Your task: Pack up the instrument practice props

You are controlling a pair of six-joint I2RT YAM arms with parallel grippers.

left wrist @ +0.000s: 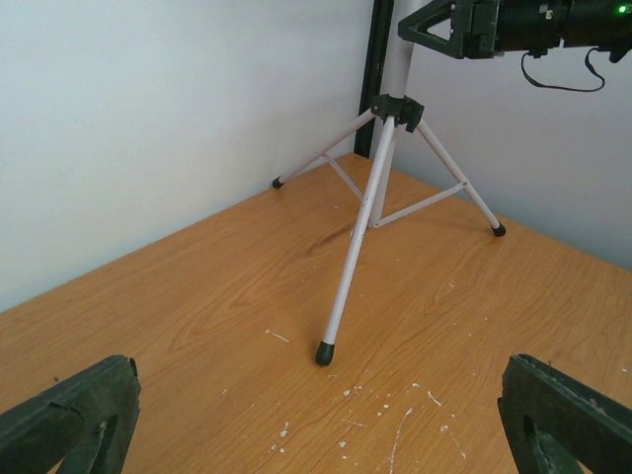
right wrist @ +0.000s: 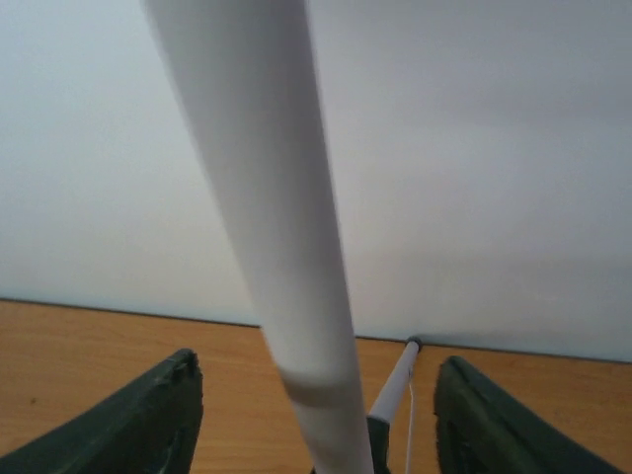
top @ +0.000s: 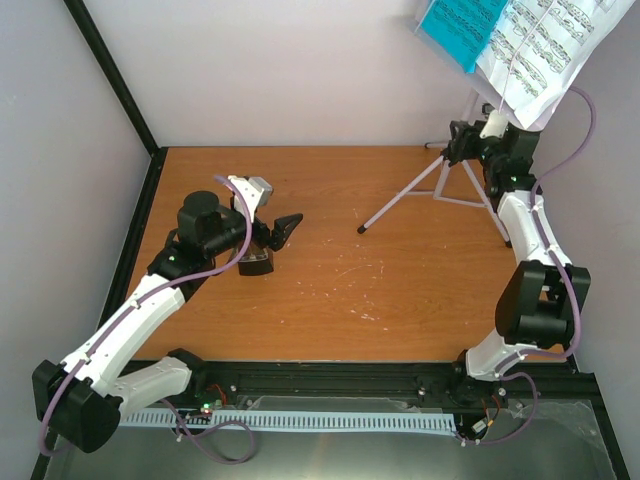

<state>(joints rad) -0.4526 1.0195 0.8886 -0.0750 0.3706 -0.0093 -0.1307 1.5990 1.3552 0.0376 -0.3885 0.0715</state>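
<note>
Silver and upright, the pole [right wrist: 286, 197] is straddled — not yet pinched — by the spread right gripper [right wrist: 318, 365], the left gripper [left wrist: 316, 395], also spread, lying well apart.

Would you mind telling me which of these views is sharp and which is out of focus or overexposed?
Right wrist view: the stand's pole sits so close that it is blurred. Left wrist view: the tripod legs are crisp, the left gripper's fingers soft. Top external view: even light, sheet music bright but not washed out.
</note>
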